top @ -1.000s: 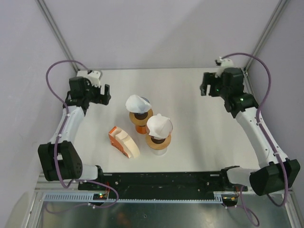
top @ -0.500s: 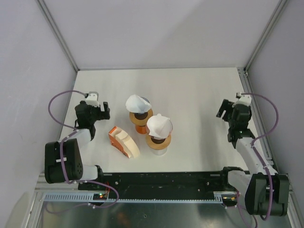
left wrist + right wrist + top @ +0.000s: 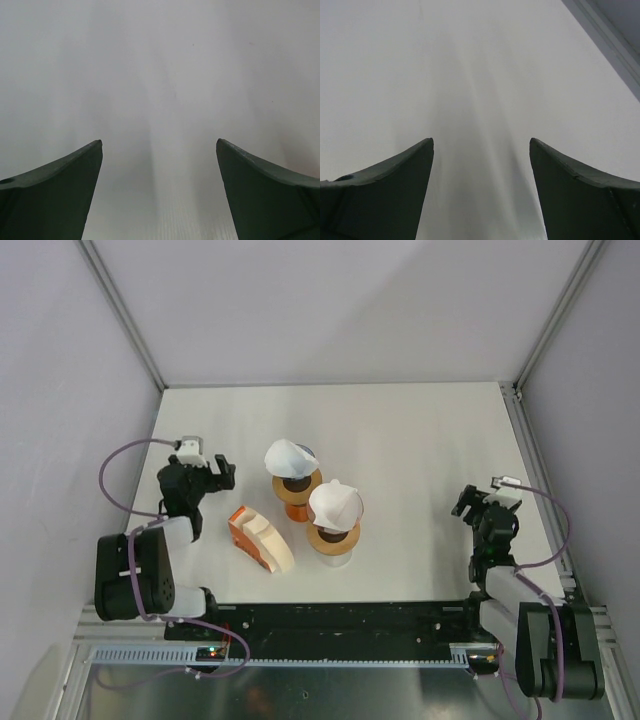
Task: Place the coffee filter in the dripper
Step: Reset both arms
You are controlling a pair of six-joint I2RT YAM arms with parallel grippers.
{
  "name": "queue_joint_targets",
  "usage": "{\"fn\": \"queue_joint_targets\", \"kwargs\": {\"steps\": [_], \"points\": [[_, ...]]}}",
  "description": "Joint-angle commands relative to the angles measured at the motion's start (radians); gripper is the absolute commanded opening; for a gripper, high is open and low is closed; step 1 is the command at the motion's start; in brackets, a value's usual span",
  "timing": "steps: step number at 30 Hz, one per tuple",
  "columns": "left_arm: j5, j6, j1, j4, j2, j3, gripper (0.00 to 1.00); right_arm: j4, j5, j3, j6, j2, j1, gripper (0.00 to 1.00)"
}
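Two drippers stand mid-table in the top view, the far one point(image 3: 296, 497) and the near one point(image 3: 333, 540). Each has a white paper filter on top, the far filter point(image 3: 289, 457) and the near filter point(image 3: 335, 503). A stack of filters in an orange holder point(image 3: 259, 537) lies left of them. My left gripper point(image 3: 221, 471) is open and empty, left of the drippers. My right gripper point(image 3: 468, 506) is open and empty at the right side. In the left wrist view my gripper point(image 3: 159, 145) shows only bare table, and so does my gripper in the right wrist view point(image 3: 481, 142).
The white table point(image 3: 400, 440) is enclosed by grey walls with a metal frame post point(image 3: 556, 315) at the right corner. Both arms are folded low near the front edge.
Both arms have drawn back from the far side of the table and folded down toward the near edge. The drippers, filters and holder have not moved.
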Motion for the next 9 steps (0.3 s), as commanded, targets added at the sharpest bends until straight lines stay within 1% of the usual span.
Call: {"fn": "queue_joint_targets", "kwargs": {"steps": [1,9], "points": [[0.02,-0.023,0.01,0.062,0.021,-0.014,1.0,0.205,0.006,-0.004,-0.027,0.021,0.0,0.82],[0.008,-0.028,0.009,0.075,0.034,-0.01,1.0,0.223,0.005,0.0,-0.027,0.04,0.0,0.82]]}}
